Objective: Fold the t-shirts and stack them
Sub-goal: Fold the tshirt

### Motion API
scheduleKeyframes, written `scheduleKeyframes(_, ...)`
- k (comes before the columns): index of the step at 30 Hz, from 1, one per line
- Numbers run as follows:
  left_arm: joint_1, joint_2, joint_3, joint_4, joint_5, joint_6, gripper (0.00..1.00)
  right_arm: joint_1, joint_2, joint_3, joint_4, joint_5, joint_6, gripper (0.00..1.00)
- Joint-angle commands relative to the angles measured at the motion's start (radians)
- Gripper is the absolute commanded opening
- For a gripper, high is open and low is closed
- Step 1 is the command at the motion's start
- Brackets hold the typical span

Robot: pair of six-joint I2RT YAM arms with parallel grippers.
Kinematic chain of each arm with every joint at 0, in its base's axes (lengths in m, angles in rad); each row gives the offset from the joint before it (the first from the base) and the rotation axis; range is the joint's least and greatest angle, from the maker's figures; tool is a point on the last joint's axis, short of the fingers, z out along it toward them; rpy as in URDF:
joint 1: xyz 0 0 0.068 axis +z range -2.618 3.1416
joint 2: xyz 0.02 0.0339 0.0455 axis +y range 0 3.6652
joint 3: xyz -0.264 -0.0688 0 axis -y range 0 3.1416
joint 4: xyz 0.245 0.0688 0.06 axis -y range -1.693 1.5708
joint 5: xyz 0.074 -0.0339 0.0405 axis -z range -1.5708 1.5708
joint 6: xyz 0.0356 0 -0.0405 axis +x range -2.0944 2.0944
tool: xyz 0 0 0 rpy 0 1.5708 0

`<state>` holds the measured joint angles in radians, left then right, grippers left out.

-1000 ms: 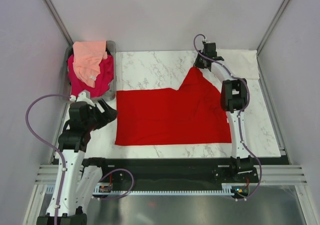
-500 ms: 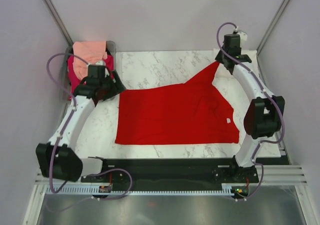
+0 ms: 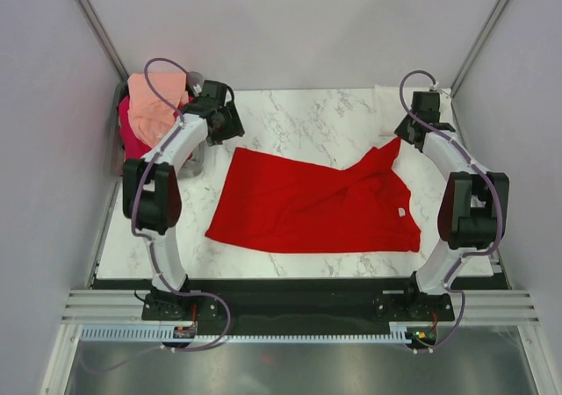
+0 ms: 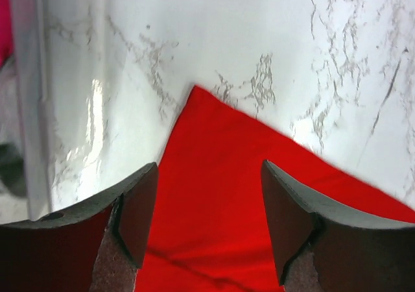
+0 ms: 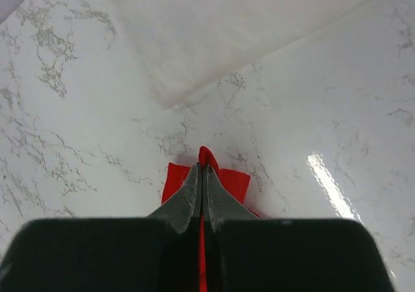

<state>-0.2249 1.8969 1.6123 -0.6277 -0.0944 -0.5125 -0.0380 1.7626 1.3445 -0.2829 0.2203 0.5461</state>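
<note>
A bright red t-shirt (image 3: 316, 204) lies spread and wrinkled on the marble table, its small white neck tag (image 3: 400, 211) showing at the right. My right gripper (image 3: 402, 137) is shut on the shirt's far right corner; in the right wrist view, red cloth (image 5: 237, 183) sticks out on both sides of the shut gripper (image 5: 204, 170). My left gripper (image 3: 233, 133) hovers open over the far left corner. In the left wrist view that corner (image 4: 246, 149) lies below the open gripper (image 4: 209, 175), with nothing between the fingers. Peach (image 3: 154, 105) and magenta (image 3: 132, 139) t-shirts are heaped at the far left.
The peach and magenta shirts sit in a grey bin (image 3: 198, 156) at the table's far left corner. A cream-white t-shirt (image 3: 392, 98) lies flat at the far right, just beyond the right gripper, also seen as pale cloth (image 5: 246, 39). Frame posts stand at both far corners.
The left arm swung from the near left up to the red shirt's far left corner. The right gripper carried its corner right and nearer, dragging the shirt askew and wrinkling it.
</note>
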Motion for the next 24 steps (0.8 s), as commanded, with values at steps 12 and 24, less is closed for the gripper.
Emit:
scheduleKeyframes(12,-0.031,0.361,0.328,-0.053,-0.064,0.019,0.68,0.007,0.04,-0.079,0.154,-0.2,0.025,0.0)
scheduleKeyframes(24,-0.056,0.383,0.287,-0.075,-0.174,-0.041,0.61,0.006,0.075,-0.093,0.175,-0.217,0.035,0.0)
